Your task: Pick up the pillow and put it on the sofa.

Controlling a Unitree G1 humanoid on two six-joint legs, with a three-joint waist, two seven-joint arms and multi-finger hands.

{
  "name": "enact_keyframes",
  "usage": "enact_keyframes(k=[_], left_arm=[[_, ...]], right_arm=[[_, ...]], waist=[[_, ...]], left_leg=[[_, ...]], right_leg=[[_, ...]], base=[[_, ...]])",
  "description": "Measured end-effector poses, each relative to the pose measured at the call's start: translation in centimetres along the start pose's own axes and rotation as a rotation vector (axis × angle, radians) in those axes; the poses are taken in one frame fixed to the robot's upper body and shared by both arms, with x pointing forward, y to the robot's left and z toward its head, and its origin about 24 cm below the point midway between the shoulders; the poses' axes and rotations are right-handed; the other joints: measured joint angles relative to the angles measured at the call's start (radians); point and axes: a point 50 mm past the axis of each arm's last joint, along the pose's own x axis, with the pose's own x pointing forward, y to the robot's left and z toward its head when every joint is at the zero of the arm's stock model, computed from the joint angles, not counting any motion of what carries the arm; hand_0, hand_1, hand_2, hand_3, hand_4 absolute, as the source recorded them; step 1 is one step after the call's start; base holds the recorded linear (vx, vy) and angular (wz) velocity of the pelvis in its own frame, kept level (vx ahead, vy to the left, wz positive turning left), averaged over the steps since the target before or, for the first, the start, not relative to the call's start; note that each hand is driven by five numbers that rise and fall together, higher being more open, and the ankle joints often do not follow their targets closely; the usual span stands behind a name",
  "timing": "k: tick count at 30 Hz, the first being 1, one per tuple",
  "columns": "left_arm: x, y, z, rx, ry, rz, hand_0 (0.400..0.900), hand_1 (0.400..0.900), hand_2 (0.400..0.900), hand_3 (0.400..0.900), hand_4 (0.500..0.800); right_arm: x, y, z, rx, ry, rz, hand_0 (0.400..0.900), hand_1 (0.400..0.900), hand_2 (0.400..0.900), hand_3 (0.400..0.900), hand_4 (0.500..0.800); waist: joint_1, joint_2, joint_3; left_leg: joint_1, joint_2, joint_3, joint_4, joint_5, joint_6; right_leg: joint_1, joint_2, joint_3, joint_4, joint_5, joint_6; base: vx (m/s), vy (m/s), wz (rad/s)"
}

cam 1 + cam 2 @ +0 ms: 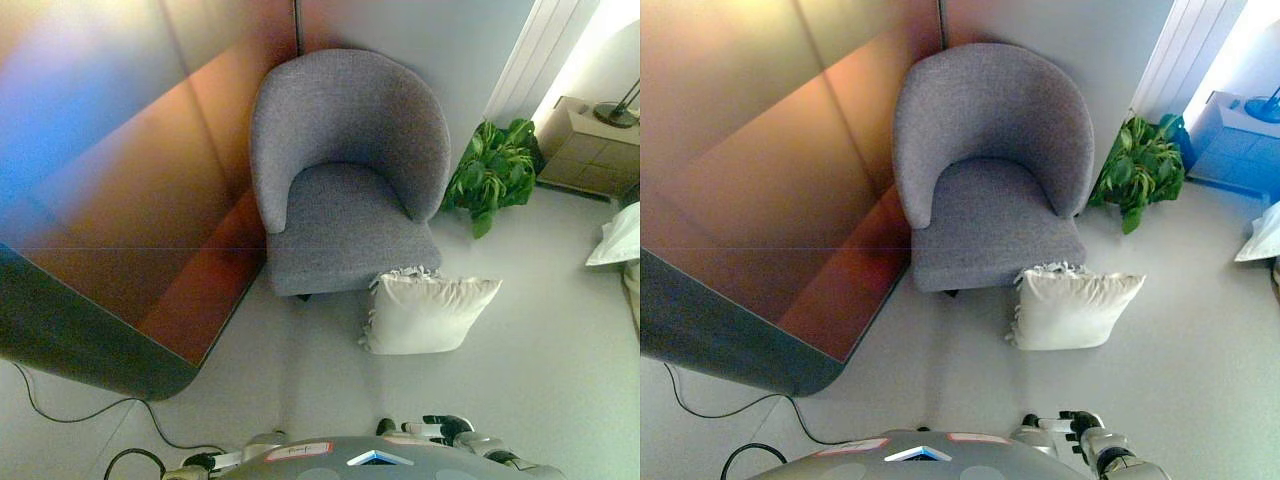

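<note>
Nearest the camera, the right hand [1072, 428] shows at the bottom edge, low over the floor [1200, 330] and well apart from the pillow; its fingers are fully spread. The left eye view alone shows a bit of the left hand [200, 462], state unclear. The pillow [1072, 308], cream cloth, soft and roughly square with a frilled edge, lies on the floor, touching the front right corner of the grey woven sofa [990, 180], its longer side running left to right. A leafy plant [1140, 170] stands beside the rounded sofa.
</note>
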Motion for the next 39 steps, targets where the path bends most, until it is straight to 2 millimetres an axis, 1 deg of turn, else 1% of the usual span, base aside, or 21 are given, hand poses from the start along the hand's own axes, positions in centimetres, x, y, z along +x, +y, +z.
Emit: enact_keyframes(k=[5,7,9,10,12,15,16,17,18,19,20,23,27,29,30,32,34,35,36,37,39], left_arm=[[0.0,-0.2,0.2,0.034,0.022,-0.002,0.9,0.9,0.9,0.9,0.8],[0.0,-0.3,0.5,0.043,0.019,0.001,0.9,0.9,0.9,0.9,0.8],[-0.1,0.0,1.6,0.038,-0.009,0.009,0.9,0.9,0.9,0.9,0.8],[-0.1,-0.3,2.2,0.038,-0.022,0.006,0.9,0.9,0.9,0.9,0.8],[-0.2,-1.3,2.1,0.03,-0.021,-0.024,0.9,0.9,0.9,0.9,0.8],[-0.3,-3.7,0.4,0.026,0.02,-0.087,0.9,0.9,0.9,0.9,0.8],[-0.4,-4.6,0.0,0.025,0.034,-0.107,0.9,0.9,0.9,0.9,0.8],[-0.5,-5.6,-0.9,0.021,0.053,-0.136,0.9,0.9,0.9,0.9,0.8],[-0.3,-4.7,-1.0,0.018,0.049,-0.113,0.9,0.9,0.9,0.9,0.8],[-0.2,-3.2,-0.4,0.018,0.021,-0.073,0.9,0.9,0.9,0.9,0.8],[-0.2,-3.1,1.2,0.019,-0.011,-0.075,0.9,0.9,0.9,0.9,0.8],[-0.4,-3.0,3.5,0.014,-0.064,-0.071,0.9,0.9,0.9,0.9,0.8],[-0.5,-3.3,4.2,-0.002,-0.071,-0.079,0.9,0.9,0.9,0.9,0.8],[-0.6,-3.4,3.9,0.004,-0.049,-0.085,0.9,0.9,0.9,0.9,0.8],[-0.5,-3.2,4.0,0.006,-0.044,-0.081,0.9,0.9,0.9,0.9,0.8],[-0.5,-2.3,4.5,0.01,-0.05,-0.057,0.9,0.9,0.9,0.9,0.8],[-0.7,-1.2,5.9,0.024,-0.088,-0.029,0.9,0.9,0.9,0.9,0.8],[-0.7,-0.6,6.4,0.043,-0.104,-0.01,0.9,0.9,0.9,0.9,0.8],[-0.8,0.2,7.1,0.075,-0.121,0.015,0.9,0.9,0.9,0.9,0.8],[-1.0,1.1,7.7,0.098,-0.136,0.04,0.9,0.9,0.9,0.9,0.8],[-1.6,2.2,10.3,0.124,-0.199,0.09,0.9,0.9,0.9,0.9,0.8]], right_arm=[[0.0,-0.3,0.5,-0.004,-0.032,-0.008,0.9,0.9,0.9,0.9,0.8],[-0.1,-0.6,1.6,-0.024,-0.063,-0.013,0.9,0.9,0.9,0.9,0.8],[-0.2,-0.7,3.9,-0.083,-0.124,-0.004,0.9,0.9,0.9,0.9,0.8],[-0.3,-1.0,4.8,-0.118,-0.145,-0.013,0.9,0.9,0.9,0.9,0.8],[-0.3,-1.3,5.1,-0.165,-0.139,-0.024,0.9,0.9,0.9,0.9,0.8],[-0.5,-2.9,5.2,-0.238,-0.139,-0.067,0.9,0.9,0.9,0.9,0.8],[-0.6,-3.5,5.7,-0.263,-0.151,-0.082,0.9,0.9,0.9,0.9,0.8],[-0.9,-4.6,6.8,-0.233,-0.187,-0.117,0.9,0.9,0.9,0.9,0.8],[-0.9,-3.9,7.3,-0.23,-0.204,-0.104,0.9,0.9,0.9,0.9,0.8],[-0.8,-2.7,7.6,-0.269,-0.217,-0.077,0.9,0.9,0.9,0.9,0.8],[-0.7,-2.7,7.4,-0.274,-0.207,-0.086,0.9,0.9,0.9,0.9,0.8],[-0.6,-2.4,7.3,-0.257,-0.174,-0.088,0.9,0.9,0.9,0.9,0.8],[-0.5,-2.0,6.3,-0.253,-0.146,-0.086,0.9,0.9,0.9,0.9,0.8],[-0.5,-2.2,6.4,-0.281,-0.149,-0.096,0.9,0.9,0.9,0.9,0.8],[-0.5,-2.1,6.5,-0.278,-0.153,-0.095,0.9,0.9,0.9,0.9,0.8],[-0.5,-1.6,6.8,-0.273,-0.174,-0.089,0.9,0.9,0.9,0.9,0.8],[-0.5,-1.5,6.8,-0.289,-0.192,-0.107,0.9,0.9,0.9,0.9,0.8],[-0.5,-1.3,6.7,-0.29,-0.199,-0.121,0.9,0.9,0.9,0.9,0.8],[-0.6,-1.4,7.1,-0.288,-0.23,-0.152,0.9,0.9,0.9,0.9,0.8],[-0.9,-1.5,8.4,-0.292,-0.285,-0.19,0.9,0.9,0.9,0.9,0.8],[-2.0,-2.4,12.0,-0.352,-0.401,-0.337,0.9,0.9,0.9,0.9,0.8]], waist=[[-0.007,0.011,0.007],[-0.005,0.013,0.038],[0.004,-0.017,0.082],[0.014,-0.026,0.105],[0.04,-0.029,0.12],[0.043,0.035,0.123],[0.06,0.058,0.119],[0.104,0.157,0.118],[0.109,0.129,0.128],[0.097,0.063,0.147],[0.094,0.068,0.156],[0.1,0.03,0.178],[0.078,0.033,0.193],[0.084,0.057,0.179],[0.087,0.048,0.185],[0.1,0.017,0.182],[0.099,0.023,0.18],[0.094,0.03,0.181],[0.073,0.053,0.185],[0.045,0.064,0.187],[0.023,0.057,0.202]], left_leg=[[-0.009,0.01,0.025,0.014,0.001,-0.003],[-0.034,0.027,0.03,0.103,-0.023,-0.024],[-0.177,0.022,-0.045,0.373,-0.029,-0.056],[-0.256,0.014,-0.094,0.524,-0.002,-0.069],[-0.304,-0.003,-0.129,0.55,-0.007,-0.081],[-0.288,-0.016,-0.129,0.314,-0.007,-0.071],[-0.29,-0.018,-0.129,0.261,-0.038,-0.034],[-0.305,0.078,-0.143,0.214,-0.006,-0.036],[-0.305,0.067,-0.127,0.226,0.001,-0.039],[-0.296,0.035,-0.126,0.23,0.011,-0.047],[-0.308,0.045,-0.129,0.226,0.006,-0.049],[-0.338,0.032,-0.088,0.187,0.027,-0.023],[-0.375,0.037,-0.102,0.314,0.029,-0.022],[-0.34,0.027,-0.093,0.216,0.079,0.006],[-0.33,0.023,-0.087,0.216,0.096,-0.02],[-0.306,-0.02,-0.041,0.229,0.053,0.027],[-0.257,-0.041,-0.028,0.211,0.024,0.055],[-0.218,-0.05,-0.042,0.186,0.017,0.066],[-0.195,-0.048,-0.088,0.167,0.014,0.069],[-0.196,-0.042,-0.114,0.158,0.014,0.069],[-0.248,-0.067,-0.11,0.176,0.007,0.08]], right_leg=[[-0.037,0.013,0.022,0.004,0.001,-0.001],[-0.057,0.02,0.025,0.031,-0.009,-0.016],[-0.12,-0.002,0.019,0.126,-0.045,-0.047],[-0.125,-0.017,0.05,0.128,-0.042,-0.053],[-0.123,-0.029,0.082,0.111,-0.032,-0.07],[-0.142,-0.027,0.058,0.081,-0.029,-0.073],[-0.151,0.001,0.075,0.068,-0.044,-0.045],[-0.254,0.116,0.105,0.418,-0.146,-0.091],[-0.273,0.112,0.113,0.559,-0.245,-0.086],[-0.194,0.1,0.104,0.504,-0.366,-0.11],[-0.16,0.097,0.074,0.454,-0.36,-0.114],[-0.142,0.042,0.072,0.426,-0.357,-0.118],[-0.017,0.022,0.169,0.386,-0.404,-0.064],[0.028,-0.006,0.179,0.378,-0.418,-0.025],[0.031,-0.025,0.178,0.389,-0.423,-0.021],[-0.001,-0.091,0.135,0.468,-0.39,-0.08],[-0.06,-0.118,0.118,0.619,-0.286,-0.107],[-0.11,-0.111,0.141,0.715,-0.281,-0.102],[-0.165,-0.065,0.176,0.768,-0.297,-0.085],[-0.232,-0.028,0.176,0.795,-0.299,-0.082],[-0.423,-0.018,0.131,0.774,-0.299,-0.081]], base=[[-0.02,-0.135,-0.27],[0.0,-0.141,-0.52],[0.08,0.015,-0.71],[0.18,0.108,-0.61],[0.23,0.159,-0.42],[0.27,0.151,-0.49],[0.33,0.177,-0.44],[0.27,0.165,-0.28],[0.3,0.199,-0.21],[0.27,0.173,-0.12],[0.36,0.207,-0.15],[0.47,0.194,0.02],[0.45,0.198,-0.08],[0.38,0.161,-0.09],[0.37,0.157,-0.05],[0.35,0.148,0.12],[0.23,0.056,0.46],[0.01,-0.032,0.44],[-0.14,-0.075,0.2],[-0.19,-0.098,0.06],[-0.18,-0.154,0.13]])
